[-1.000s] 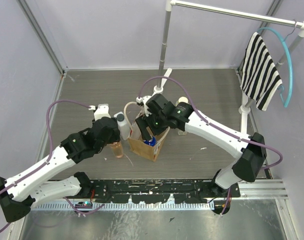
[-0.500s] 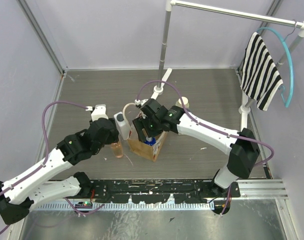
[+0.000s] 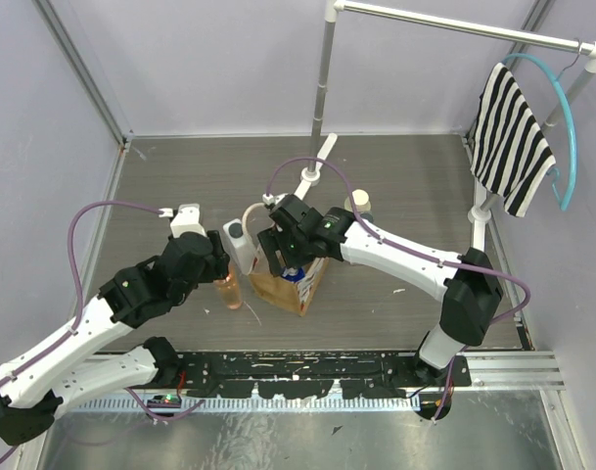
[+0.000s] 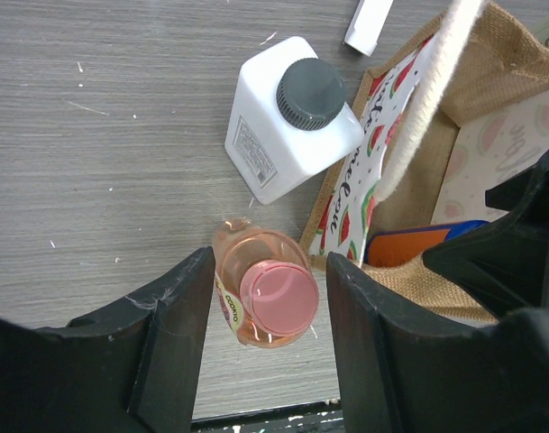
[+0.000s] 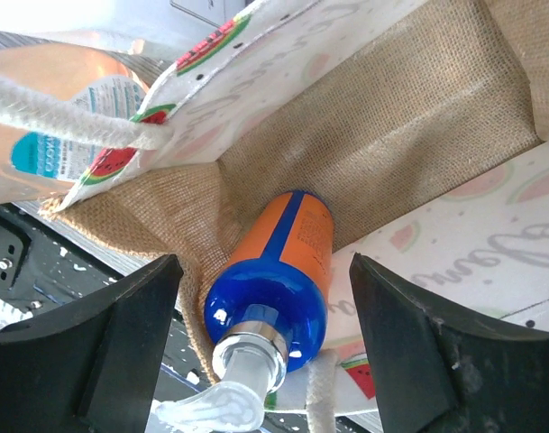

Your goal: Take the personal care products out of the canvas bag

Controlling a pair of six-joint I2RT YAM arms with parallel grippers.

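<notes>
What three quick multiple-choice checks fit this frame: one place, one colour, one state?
1. Where is the blue-capped pump bottle?
A. inside the canvas bag
B. lying outside it
C. held in the air above it

2. What colour is the cap of the peach bottle?
A. grey
B. pink
C. blue

3. How does the right pincer stand?
A. shut on the pump bottle
B. open, one finger on each side of the pump bottle
C. open, well outside the bag

Answers:
1 A: the right wrist view shows the bottle leaning in a corner between the burlap walls.
2 B: the left wrist view looks straight down on a round pink cap.
3 B: the right wrist view shows a gap between each finger and the bottle, with the bag's walls around them.
</notes>
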